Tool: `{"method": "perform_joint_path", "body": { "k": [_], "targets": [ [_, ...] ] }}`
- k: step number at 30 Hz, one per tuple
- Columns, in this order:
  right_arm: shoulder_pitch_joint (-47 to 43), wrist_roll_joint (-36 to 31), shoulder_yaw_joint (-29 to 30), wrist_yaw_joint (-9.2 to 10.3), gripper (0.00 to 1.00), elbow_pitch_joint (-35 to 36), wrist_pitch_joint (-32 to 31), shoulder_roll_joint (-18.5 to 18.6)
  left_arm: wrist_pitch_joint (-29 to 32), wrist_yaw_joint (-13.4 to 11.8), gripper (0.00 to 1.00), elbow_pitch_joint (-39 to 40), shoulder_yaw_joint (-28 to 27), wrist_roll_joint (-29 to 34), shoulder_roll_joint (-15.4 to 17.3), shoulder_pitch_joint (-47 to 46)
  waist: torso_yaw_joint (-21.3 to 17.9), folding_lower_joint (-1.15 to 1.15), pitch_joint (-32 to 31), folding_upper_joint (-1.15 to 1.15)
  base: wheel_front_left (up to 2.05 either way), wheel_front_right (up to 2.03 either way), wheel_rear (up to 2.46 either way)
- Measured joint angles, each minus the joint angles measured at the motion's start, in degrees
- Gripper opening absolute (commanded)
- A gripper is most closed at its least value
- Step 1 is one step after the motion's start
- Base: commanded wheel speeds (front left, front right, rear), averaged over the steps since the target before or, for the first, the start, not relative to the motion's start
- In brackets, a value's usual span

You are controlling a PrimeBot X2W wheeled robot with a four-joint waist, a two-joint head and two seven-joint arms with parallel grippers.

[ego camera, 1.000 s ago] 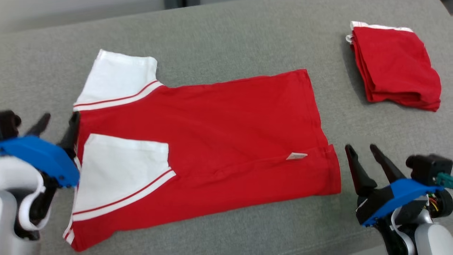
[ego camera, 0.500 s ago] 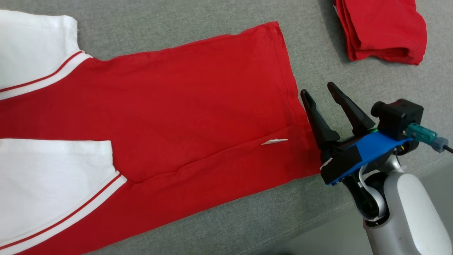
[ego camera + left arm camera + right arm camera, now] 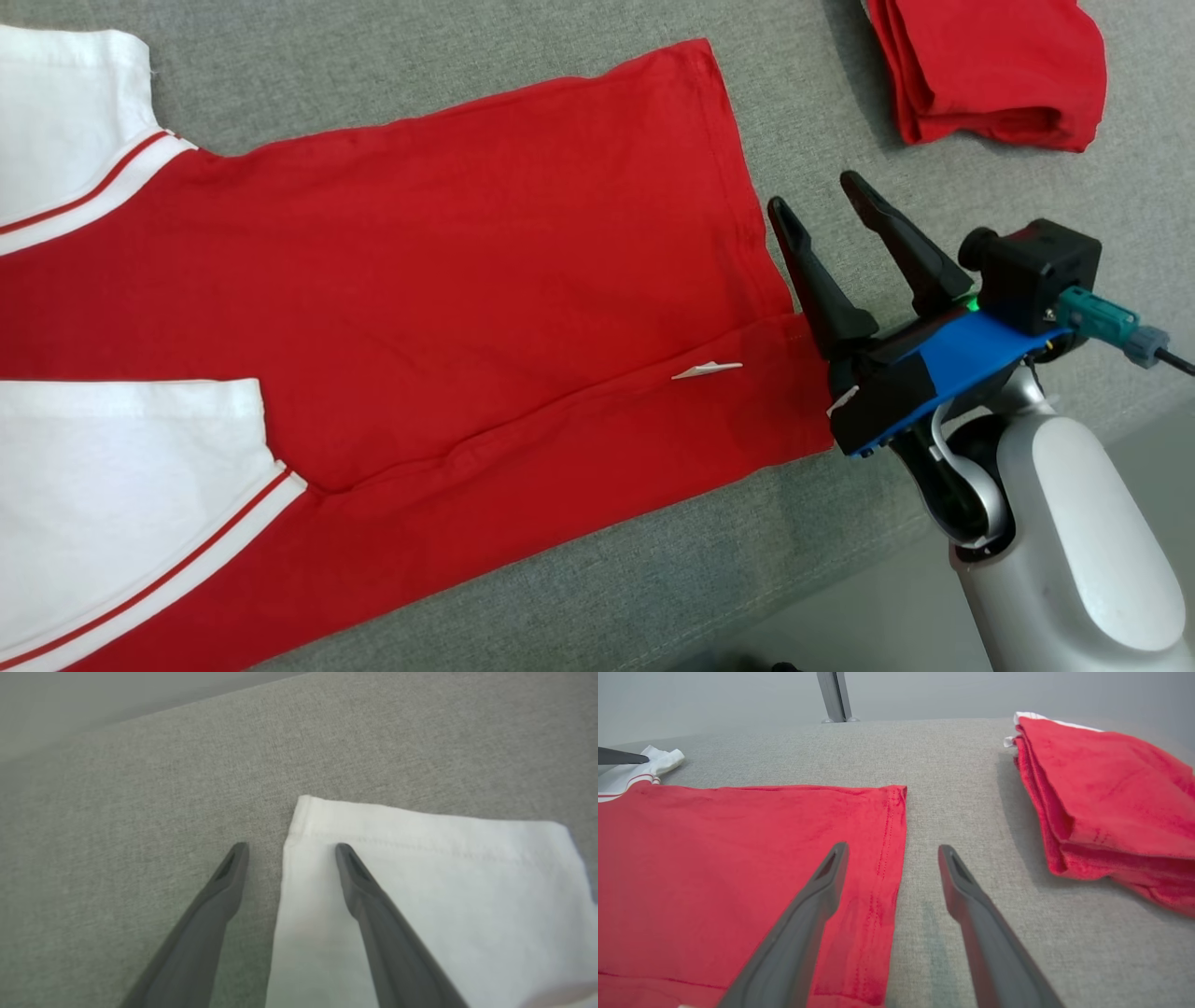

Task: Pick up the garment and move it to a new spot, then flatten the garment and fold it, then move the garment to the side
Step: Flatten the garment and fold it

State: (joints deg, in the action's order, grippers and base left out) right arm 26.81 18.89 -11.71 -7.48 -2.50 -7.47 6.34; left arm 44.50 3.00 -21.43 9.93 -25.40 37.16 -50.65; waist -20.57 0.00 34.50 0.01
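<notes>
A grey cloth bench holds a flat red-and-white shirt. The top of the right wrist view has a grey metal post. The left pincer and right pincer gape, holding nothing.

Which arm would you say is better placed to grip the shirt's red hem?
Right: the open right gripper straddles the red hem, whereas the left gripper sits at the white sleeve.
</notes>
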Motion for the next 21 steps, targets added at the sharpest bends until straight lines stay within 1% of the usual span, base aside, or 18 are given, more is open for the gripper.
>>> {"method": "perform_joint_path", "body": {
  "k": [6, 7, 8, 9, 10, 11, 12, 17, 21],
  "targets": [
    [2.38, 0.26, -1.49, 0.0, 1.0, -0.47, -0.37, 0.35, 0.0, 0.3, 0.99, -1.35, 0.19, -0.9, -0.46, -1.38, -0.5, 0.0, 0.68, 0.0, 0.0, 0.0, 0.0],
    [2.76, 0.27, -1.63, 0.0, 1.0, -0.62, -0.46, 0.46, -0.05, 0.31, 0.89, -1.59, 0.2, -1.07, -0.67, -1.69, -0.54, 0.0, 0.8, 0.0, 0.0, 0.0, 0.0],
    [3.22, 0.27, -1.79, 0.0, 1.0, -0.92, -0.55, 0.56, -0.18, 0.31, 0.71, -1.82, 0.29, -1.18, -0.89, -2.03, -0.57, 0.0, 0.89, 0.0, 0.0, 0.0, 0.0],
    [3.72, 0.33, -1.9, 0.0, 1.0, -1.21, -0.6, 0.6, -0.21, 0.32, 0.49, -2.03, 0.42, -1.18, -1.12, -2.26, -0.56, 0.0, 0.93, -0.01, 0.0, 0.0, 0.0],
    [4.24, 0.34, -2.03, 0.0, 1.0, -1.62, -0.67, 0.65, -0.26, 0.33, 0.39, -2.16, 0.57, -1.26, -1.35, -2.34, -0.53, 0.0, 0.93, -0.01, 0.0, 0.0, 0.0],
    [4.88, 0.34, -2.18, 0.0, 1.0, -2.1, -0.9, 0.69, -0.6, 0.45, 0.24, -2.32, 0.75, -1.31, -1.57, -2.38, -0.46, 0.0, 0.88, -0.01, 0.0, 0.0, 0.0],
    [5.57, 0.35, -2.37, 0.0, 1.0, -2.63, -1.03, 0.75, -0.96, 0.58, 0.0, -2.49, 0.89, -1.37, -1.77, -2.43, -0.35, 0.0, 0.79, -0.01, 0.0, 0.0, 0.0],
    [10.58, 0.27, -3.35, 0.0, 1.0, -7.03, -2.05, 1.98, -3.39, 1.58, 0.0, -3.09, 2.0, -1.98, -3.49, -2.64, 1.16, 0.01, -0.17, 0.0, 0.0, 0.0, 0.0],
    [15.52, -1.44, -3.88, 0.0, 1.0, -12.46, -3.08, 3.52, -5.84, 2.22, 0.0, -2.96, 2.7, -2.48, -4.74, -3.0, 3.35, 0.0, -1.39, -0.01, 0.0, 0.0, 0.0]
  ]
}}
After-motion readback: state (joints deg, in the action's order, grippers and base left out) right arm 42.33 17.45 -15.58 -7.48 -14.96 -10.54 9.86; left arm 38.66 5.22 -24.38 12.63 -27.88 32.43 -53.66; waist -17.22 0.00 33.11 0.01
